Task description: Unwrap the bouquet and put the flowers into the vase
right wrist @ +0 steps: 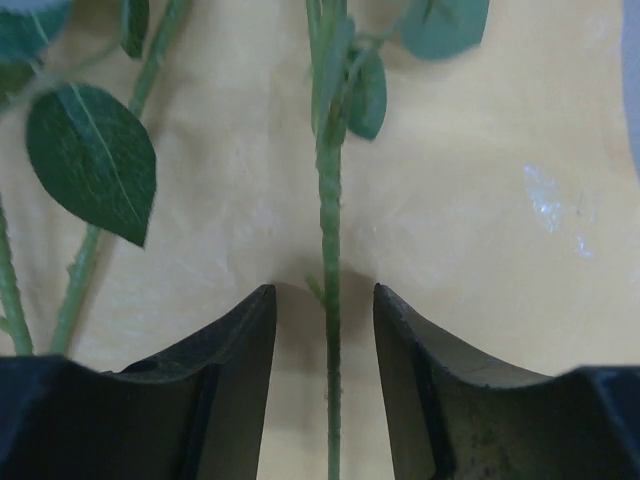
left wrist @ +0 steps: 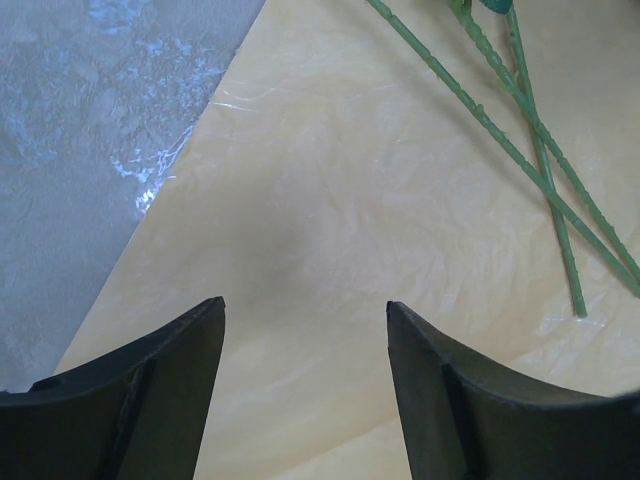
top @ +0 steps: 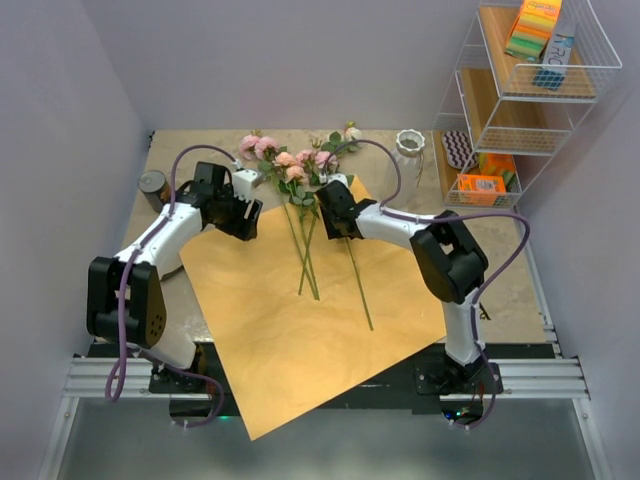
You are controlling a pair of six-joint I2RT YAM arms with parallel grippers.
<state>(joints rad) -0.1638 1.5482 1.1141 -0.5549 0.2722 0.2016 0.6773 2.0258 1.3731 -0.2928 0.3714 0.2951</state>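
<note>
The orange paper (top: 290, 330) lies flat and unfolded across the bench (top: 200, 145), and both arms are leaning in over it. The left jaws stand wide apart with nothing between them, hanging over bare paper close to its left edge. The grey bench top shows just off to their left, and three thin green stems (left wrist: 520, 150) cross to their right.

Over to the right jaws now: they are parted too, and one long green stem (right wrist: 328, 200) runs straight down the gap between them. There's paper showing on either side of it, so neither jaw is pressing on it. A broad green leaf (right wrist: 92, 160) sits ahead and to the left of those jaws, with more leaves clustered up the stem just beyond the tips.

The flowers (top: 295, 170) are loose on the paper. Their pink and cream heads are fanned out just past both sets of jaws at the far edge of the sheet, and their stems trail back between the two arms.

The white vase (top: 410, 143) stands upright well beyond and to the right of the right jaws, beside the wire rack (top: 520, 100). A small dark can (top: 153, 185) sits out to the left of the left jaws.
</note>
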